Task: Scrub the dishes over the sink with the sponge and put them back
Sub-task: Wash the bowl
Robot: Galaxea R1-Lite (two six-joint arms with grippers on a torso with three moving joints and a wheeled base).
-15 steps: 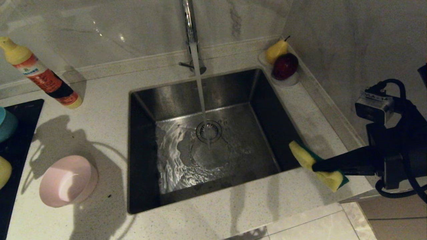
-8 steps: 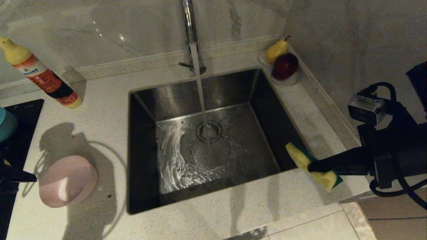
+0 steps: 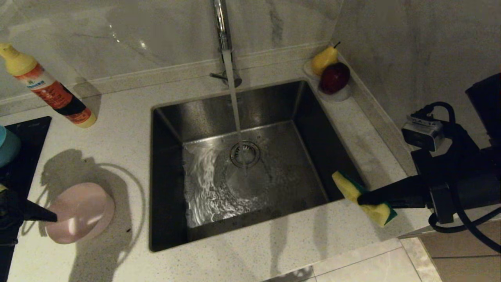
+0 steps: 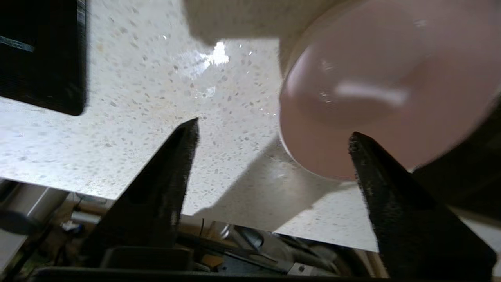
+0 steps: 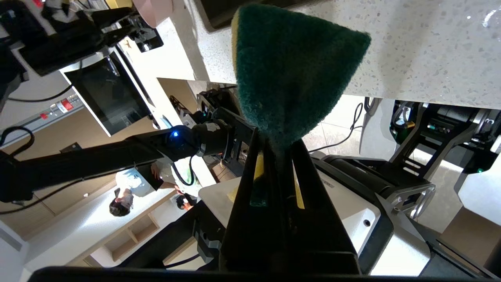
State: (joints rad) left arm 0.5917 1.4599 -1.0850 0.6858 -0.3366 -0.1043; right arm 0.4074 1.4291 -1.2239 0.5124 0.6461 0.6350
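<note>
Three bowls: pink bowl in full view, upright on the table near its front-left edge, left of the sink; light blue bowl and a yellow one at the far left edge over a black panel, both mostly cut off
Progress: early by my read; no bowl over the sink yet, none being scrubbed; which bowls are already clean I cannot tell; left to do: lift pink bowl, carry over basin, scrub, put back, likely same for the others
Left gripper: jaws spread wide, holding nothing; one finger over bare table, the other at the pink bowl's rim; contact cannot be told
Right gripper: clamped on the sponge; hangs at the sink's front-right corner, over the rim
Sink: square brushed steel basin set in the table, round strainer at centre; tap running, thin stream onto the drain, water rippling over the basin floor
Sponge material: soft yellow foam, coarse dark green scouring face, pinched mid-body so it flares out fan-like
Bowl material: smooth glossy plastic, round, shallow, light glare on the base
Table: pale speckled stone, polished, wet sheen near the pink bowl
Other: detergent bottle at back-left, tilted in view; pear and dark red fruit on a small white dish at back-right corner
</note>
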